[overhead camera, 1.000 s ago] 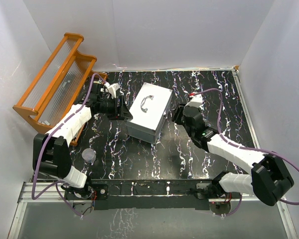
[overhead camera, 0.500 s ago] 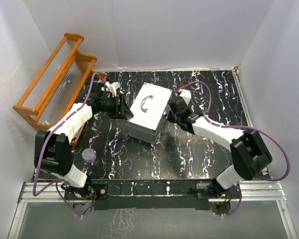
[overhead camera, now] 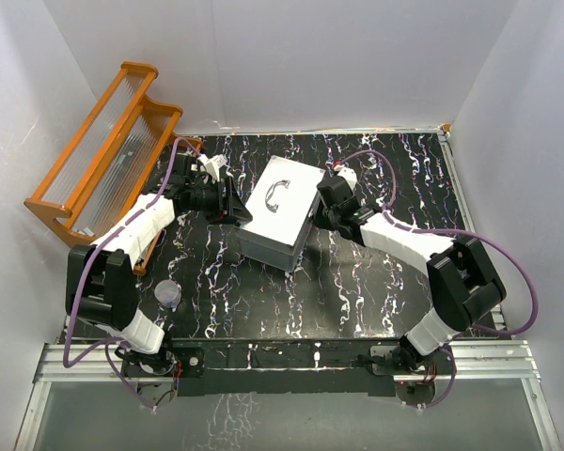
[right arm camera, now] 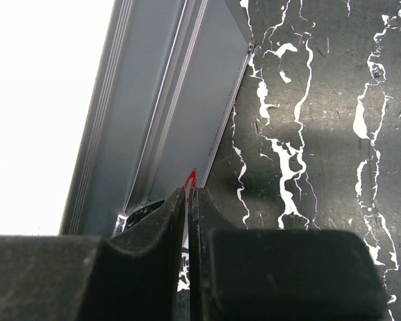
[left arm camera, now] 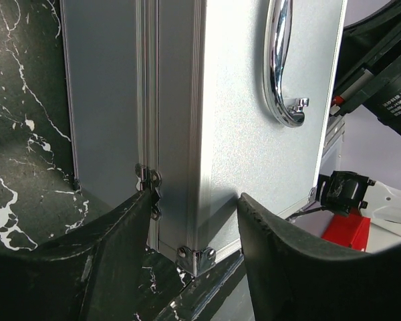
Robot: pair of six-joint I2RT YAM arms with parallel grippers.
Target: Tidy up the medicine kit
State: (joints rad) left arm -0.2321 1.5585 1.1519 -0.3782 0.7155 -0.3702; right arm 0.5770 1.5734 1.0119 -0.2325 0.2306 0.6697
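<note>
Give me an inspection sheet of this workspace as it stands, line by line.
Surface: black, white-veined marble-pattern tabletop.
Job's things: large silver-grey metal case, lid shut, curved chrome handle on top, lying skewed mid-table.
Clutter: orange wooden rack with ribbed clear panels leaning at far left; small clear round cup near the left arm.
Grippers: left gripper jaws open, straddling a case corner; right gripper jaws shut beside the case's opposite side.
Cables: purple cables loop off both arms.
Surroundings: white walls on three sides.

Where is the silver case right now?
Top view: the case sits mid-table, between the left gripper and the right gripper, with the orange rack further left.
</note>
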